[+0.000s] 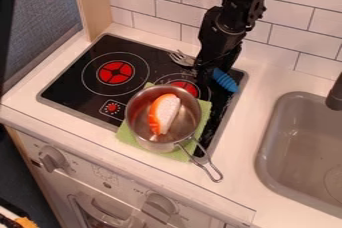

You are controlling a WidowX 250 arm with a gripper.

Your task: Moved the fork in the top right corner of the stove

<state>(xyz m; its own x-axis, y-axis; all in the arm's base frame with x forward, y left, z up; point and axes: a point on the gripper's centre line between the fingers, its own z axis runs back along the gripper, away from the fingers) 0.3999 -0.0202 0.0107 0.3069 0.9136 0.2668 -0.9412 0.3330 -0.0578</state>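
The fork (225, 80) lies along the stove's (77, 83) far edge, tines (180, 58) toward ten o'clock and blue handle toward four, with the gripper (205, 76) over its middle; whether that is open or closed, or has hold of the fork, I cannot tell. The fork should handle light and stiff, hardly fragile, its metal neck likely slick and apt to swivel; the thick, ridged handle probably offers the surer hold, taken across its width near the neck. Counted: one fork, one saucepan (144, 137) at five o'clock on the stove, one orange-and-white toy food piece (165, 114) inside it, one green cloth (127, 133) beneath, two red burners (116, 72), two oven knobs (53, 158), and one sink (267, 144) at four o'clock.
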